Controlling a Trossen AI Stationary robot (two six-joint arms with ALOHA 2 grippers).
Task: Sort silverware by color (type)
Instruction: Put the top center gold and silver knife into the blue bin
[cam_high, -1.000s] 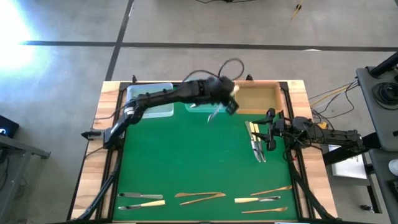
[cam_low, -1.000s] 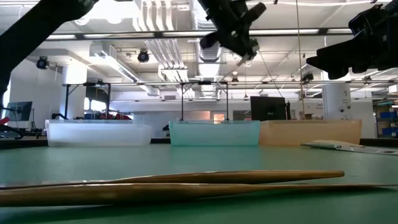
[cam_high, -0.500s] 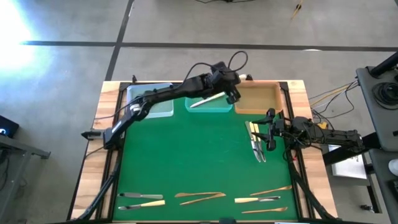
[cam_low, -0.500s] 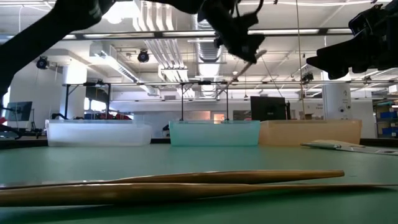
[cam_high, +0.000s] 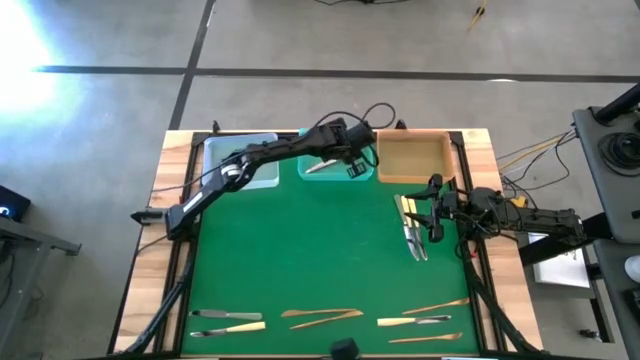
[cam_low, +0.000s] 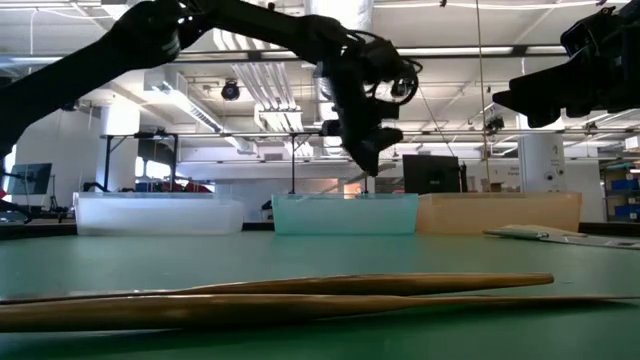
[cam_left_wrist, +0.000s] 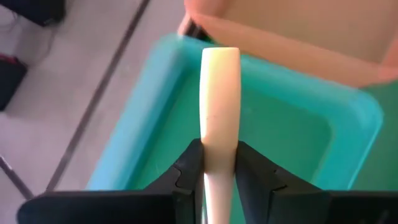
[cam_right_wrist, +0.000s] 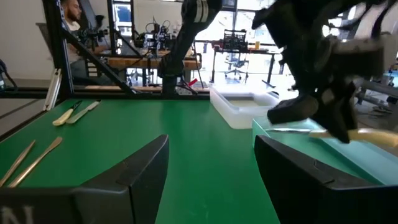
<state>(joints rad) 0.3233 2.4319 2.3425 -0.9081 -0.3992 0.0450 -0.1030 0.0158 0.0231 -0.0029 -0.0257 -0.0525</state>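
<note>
Setting: Green mat on a wood-edged table (cam_high: 160, 215), with a workshop of racks and benches behind.
Trays: three at the far edge, namely a clear tray (cam_high: 262, 172), a teal tray (cam_high: 322, 172) and a tan tray (cam_high: 412, 160).
Left gripper (cam_high: 352, 163): it hangs over the teal tray; its fingers (cam_left_wrist: 186, 171) pinch a cream utensil (cam_left_wrist: 219, 99) by the shaft, and the rounded handle end juts out beyond the fingertips over the tray's floor.
Right gripper (cam_high: 436, 212): it waits near the right edge of the table with fingers (cam_right_wrist: 134, 180) partly open and nothing between them.
Silverware nearby: a silver and cream bunch (cam_high: 412, 232) lies on the mat just beside the right fingers.
Silverware farther off: a loose row of utensils (cam_high: 330, 319) lies along the near edge, well apart from both sets of fingers.
Handling: the pieces look light, stiff and smooth, so a narrow pinch could let one swivel or slip.
Where to grip: mid-shaft, squarely across the width, likely keeps a piece level.
Risk: lying flat on the mat, the thin handles give the fingertips little to get under.
</note>
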